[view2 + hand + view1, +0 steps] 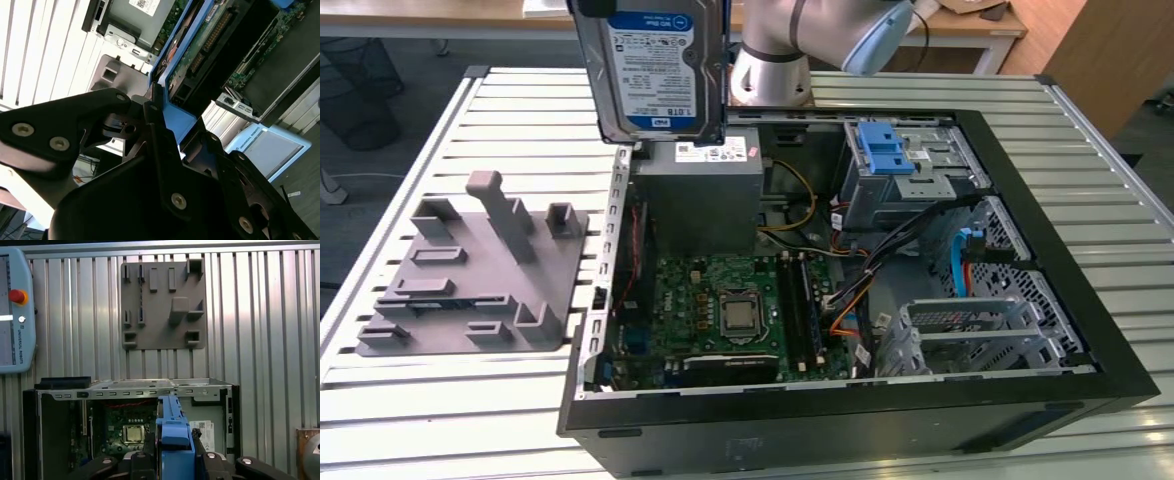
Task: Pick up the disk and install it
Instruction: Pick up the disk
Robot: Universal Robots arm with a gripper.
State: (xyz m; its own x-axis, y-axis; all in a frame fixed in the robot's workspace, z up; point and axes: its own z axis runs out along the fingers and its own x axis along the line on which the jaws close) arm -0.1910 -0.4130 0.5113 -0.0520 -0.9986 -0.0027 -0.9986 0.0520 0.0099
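The disk (654,65), a silver hard drive with a white-and-blue label and blue side rails, hangs upright in the air above the back left corner of the open computer case (854,400) in the exterior view. My gripper (175,460) is shut on the disk. In both wrist views its black fingers (155,125) clamp the disk's blue rail (175,437) from either side. The rail and the drive's circuit-board side (200,50) slant away from the gripper in the second wrist view. The case's motherboard (125,432) lies below the disk.
A grey power-supply box (700,190) sits in the case just under the disk. A metal drive cage with a blue latch (887,150) stands at the back right, and another cage (974,330) at the front right. A grey fixture plate (467,270) lies left of the case. A teach pendant (15,310) rests on the slatted table.
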